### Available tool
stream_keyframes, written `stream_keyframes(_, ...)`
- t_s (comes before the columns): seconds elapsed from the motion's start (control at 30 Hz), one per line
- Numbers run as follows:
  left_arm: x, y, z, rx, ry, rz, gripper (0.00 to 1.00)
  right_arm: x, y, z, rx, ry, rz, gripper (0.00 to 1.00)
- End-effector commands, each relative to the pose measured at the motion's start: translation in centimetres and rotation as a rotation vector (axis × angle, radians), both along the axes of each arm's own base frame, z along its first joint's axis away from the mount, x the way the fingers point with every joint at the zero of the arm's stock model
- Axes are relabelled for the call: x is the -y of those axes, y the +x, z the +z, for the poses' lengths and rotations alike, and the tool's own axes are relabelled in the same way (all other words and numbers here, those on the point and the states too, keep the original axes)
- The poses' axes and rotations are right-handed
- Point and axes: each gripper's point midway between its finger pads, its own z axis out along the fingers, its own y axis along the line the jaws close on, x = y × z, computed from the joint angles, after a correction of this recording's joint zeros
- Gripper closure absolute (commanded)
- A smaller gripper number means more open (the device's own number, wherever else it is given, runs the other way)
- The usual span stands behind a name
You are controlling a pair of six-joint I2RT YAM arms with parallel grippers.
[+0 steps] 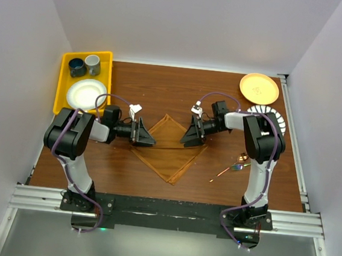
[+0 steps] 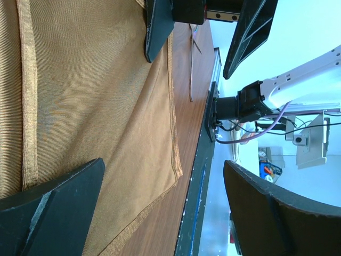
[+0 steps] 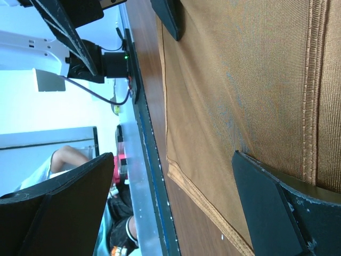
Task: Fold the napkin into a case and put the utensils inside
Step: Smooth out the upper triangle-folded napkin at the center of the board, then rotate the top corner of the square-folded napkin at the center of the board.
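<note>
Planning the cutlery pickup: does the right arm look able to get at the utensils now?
Probably yes: the utensils lie uncovered on the table near its base, and the right claw stands open and empty.

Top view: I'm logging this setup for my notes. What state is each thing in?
Napkin: folded in layers into a diamond-shaped pocket.
Utensils: loose on the table, right of the napkin.
Left gripper: open, empty, at the napkin's left side.
Right gripper: open, empty, at the napkin's right side.
Cups: upright in the yellow tray.
</note>
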Motion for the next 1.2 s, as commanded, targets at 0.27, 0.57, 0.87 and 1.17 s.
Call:
stream_keyframes(0.27, -1.4, -1.2, -4.3, -0.147, 0.101, 0.064, 0.0, 3.1, -0.5, -6.7, -0.033, -0.158, -0.011, 0.03)
stream_keyframes(0.57, 0.4, 0.7, 2.6, 0.171, 0.123, -0.04, 0.0, 1.4, 1.7, 2.4, 0.086, -0.085, -0.065, 0.07)
stream_keyframes(0.87, 0.2, 5.6, 10.4, 0.631, 0.32, -0.011, 0.0, 1.2, 5.1, 6.9, 0.348, -0.254, -0.083, 0.14)
stream_keyframes(1.17, -2.6, 6.9, 7.0, 0.854, 0.612, -0.12, 0.13, 3.2, 7.9, 2.7, 0.606, -0.62, -0.069, 0.38)
